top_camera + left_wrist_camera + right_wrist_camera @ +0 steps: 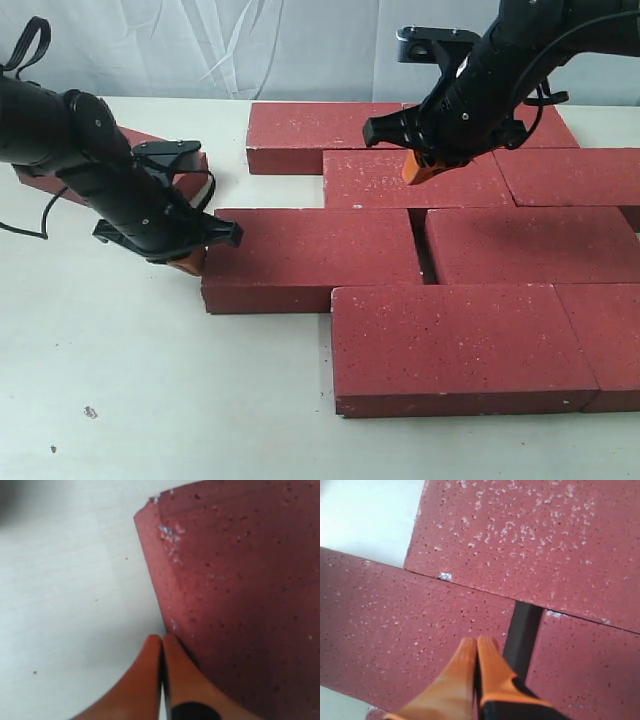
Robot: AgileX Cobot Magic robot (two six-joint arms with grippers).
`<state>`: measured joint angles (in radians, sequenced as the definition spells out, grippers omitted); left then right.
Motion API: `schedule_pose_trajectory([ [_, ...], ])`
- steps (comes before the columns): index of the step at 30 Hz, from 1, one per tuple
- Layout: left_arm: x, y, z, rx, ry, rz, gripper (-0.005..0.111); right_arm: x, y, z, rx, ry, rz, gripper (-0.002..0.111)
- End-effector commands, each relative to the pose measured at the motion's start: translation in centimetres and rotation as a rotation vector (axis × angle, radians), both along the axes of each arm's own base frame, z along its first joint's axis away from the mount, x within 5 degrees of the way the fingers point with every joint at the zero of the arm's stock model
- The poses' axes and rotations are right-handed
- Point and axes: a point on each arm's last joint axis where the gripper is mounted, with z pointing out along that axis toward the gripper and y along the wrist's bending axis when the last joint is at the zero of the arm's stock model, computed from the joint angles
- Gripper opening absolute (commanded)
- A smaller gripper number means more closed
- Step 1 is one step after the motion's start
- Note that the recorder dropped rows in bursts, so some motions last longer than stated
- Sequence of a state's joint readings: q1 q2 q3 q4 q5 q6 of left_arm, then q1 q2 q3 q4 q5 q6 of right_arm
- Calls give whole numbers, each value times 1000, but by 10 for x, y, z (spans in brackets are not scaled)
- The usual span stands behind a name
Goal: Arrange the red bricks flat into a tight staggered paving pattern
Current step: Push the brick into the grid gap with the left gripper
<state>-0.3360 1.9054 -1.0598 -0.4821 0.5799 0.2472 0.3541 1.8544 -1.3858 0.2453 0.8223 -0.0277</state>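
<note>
Several red bricks lie flat in staggered rows on the white table. My left gripper is shut and empty, its orange fingertips pressed against the left end of the third-row brick. A dark gap separates that brick from its right neighbour. My right gripper is shut and empty, hanging over the third-row brick near the gap. Its wrist view shows the left brick under the fingertips and the second-row brick beyond.
One loose brick lies apart at the back left, mostly hidden by the left arm. Two bricks form the back row against a white curtain. Bare white tabletop spreads along the front and left. The right-hand bricks run off the view's edge.
</note>
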Motion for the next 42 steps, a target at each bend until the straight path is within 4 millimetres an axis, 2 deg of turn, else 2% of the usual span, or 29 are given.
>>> schedule_pose_trajectory([
  [1, 4, -12, 5, -35, -24, 11, 0, 0, -3, 2, -6, -14, 1, -1],
  [7, 5, -22, 5, -49, -27, -1, 0, 0, -3, 2, -5, -18, 0, -1],
  [12, 4, -25, -3, -48, 5, -5, 0, 1, -2, 2, -3, -25, -1, -1],
  [21, 2, -30, -3, -49, 2, -15, 0, 2, -2, 2, -1, -33, -3, -1],
  [29, 4, -19, -4, -26, 18, -18, 0, 2, -2, 2, -2, -35, -3, -1],
  [35, 8, -2, -4, -11, 40, 1, 0, 1, -2, 2, -4, -30, -2, -1],
  [42, 11, 12, 11, 3, 4, 6, 0, 1, -2, 2, -4, -30, -2, -1],
])
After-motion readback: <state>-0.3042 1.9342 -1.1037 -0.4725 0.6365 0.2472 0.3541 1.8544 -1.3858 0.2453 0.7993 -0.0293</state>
